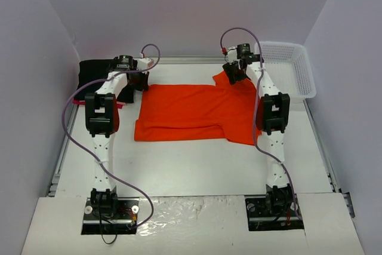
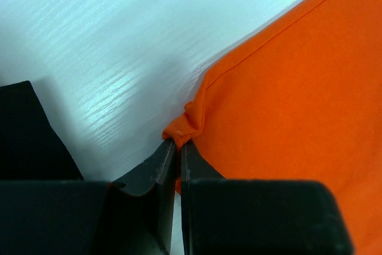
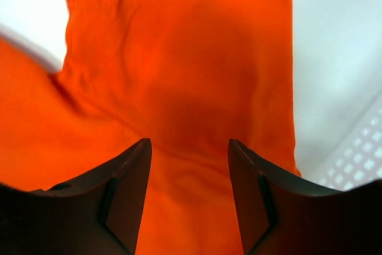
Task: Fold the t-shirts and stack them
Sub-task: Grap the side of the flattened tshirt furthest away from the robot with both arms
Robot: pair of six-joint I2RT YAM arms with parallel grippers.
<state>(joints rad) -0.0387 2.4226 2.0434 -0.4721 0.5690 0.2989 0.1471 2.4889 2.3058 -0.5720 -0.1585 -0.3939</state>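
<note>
Across the middle of the table (image 1: 179, 165) lay one orange t-shirt (image 1: 191, 114), spread flat. The left gripper (image 2: 178, 147) pinched its far hem corner; the right gripper (image 3: 190, 147) hung spread over a sleeve (touching nothing I could see). Folding looked just begun; next, the right should probably close on cloth. One black folded shirt (image 1: 95, 67) and one white basket (image 1: 292, 67) stood aside.

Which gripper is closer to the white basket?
Right. The right gripper is open above a sleeve of the orange t-shirt, just beside the white basket; the left gripper pinches the shirt's opposite corner.
</note>
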